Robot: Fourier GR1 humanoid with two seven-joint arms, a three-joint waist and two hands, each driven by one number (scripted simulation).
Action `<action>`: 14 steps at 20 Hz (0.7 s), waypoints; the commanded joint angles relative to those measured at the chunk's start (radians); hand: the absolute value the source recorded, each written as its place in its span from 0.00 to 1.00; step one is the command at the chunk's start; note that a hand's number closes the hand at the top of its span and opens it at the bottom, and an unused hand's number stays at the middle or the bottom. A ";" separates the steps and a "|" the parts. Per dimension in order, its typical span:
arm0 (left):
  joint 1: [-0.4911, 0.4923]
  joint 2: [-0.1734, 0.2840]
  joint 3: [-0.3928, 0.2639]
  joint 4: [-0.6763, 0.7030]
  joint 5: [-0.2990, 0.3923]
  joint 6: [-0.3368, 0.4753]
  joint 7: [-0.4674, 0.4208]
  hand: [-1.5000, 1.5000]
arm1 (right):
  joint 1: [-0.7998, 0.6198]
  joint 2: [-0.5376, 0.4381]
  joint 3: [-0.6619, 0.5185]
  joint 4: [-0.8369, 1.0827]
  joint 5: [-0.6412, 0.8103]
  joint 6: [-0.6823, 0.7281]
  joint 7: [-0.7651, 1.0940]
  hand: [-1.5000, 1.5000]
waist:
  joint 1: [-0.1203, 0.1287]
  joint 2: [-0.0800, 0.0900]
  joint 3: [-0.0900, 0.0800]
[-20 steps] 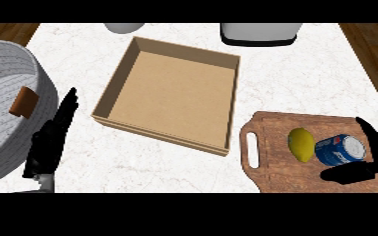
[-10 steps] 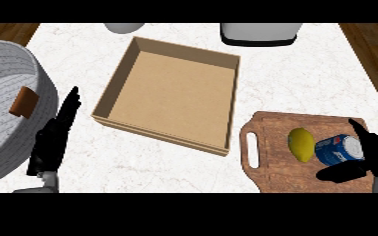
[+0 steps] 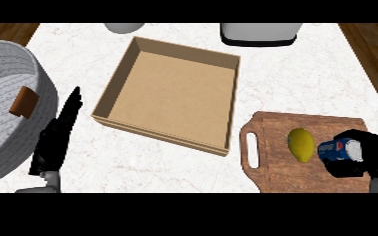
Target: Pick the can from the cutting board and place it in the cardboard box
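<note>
I see the right robot hand (image 3: 353, 161) now curled around the can (image 3: 334, 150), which lies on the cutting board (image 3: 275, 152), right of the lemon (image 3: 300, 144). Half a second earlier the fingers stood more apart. I judge the grasp complete; lifting follows. The cardboard box (image 3: 122, 79) sits left of the board. The left robot hand (image 3: 56, 135) rests open, left of the box.
</note>
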 commanded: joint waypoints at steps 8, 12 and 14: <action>-0.059 -0.006 -0.026 0.004 -0.007 -0.037 0.017 0.50 | -0.226 -0.105 0.171 0.055 0.124 0.032 -0.289 1.00 | 0.082 0.016 0.005; -0.086 -0.022 -0.056 0.003 -0.008 -0.052 -0.001 0.50 | -0.334 -0.190 0.295 0.072 0.126 0.097 -0.564 1.00 | 0.159 0.037 0.008; -0.078 -0.023 -0.058 0.017 -0.008 -0.055 -0.005 0.50 | -0.410 -0.223 0.296 0.126 0.110 0.095 -0.690 1.00 | 0.145 0.036 0.007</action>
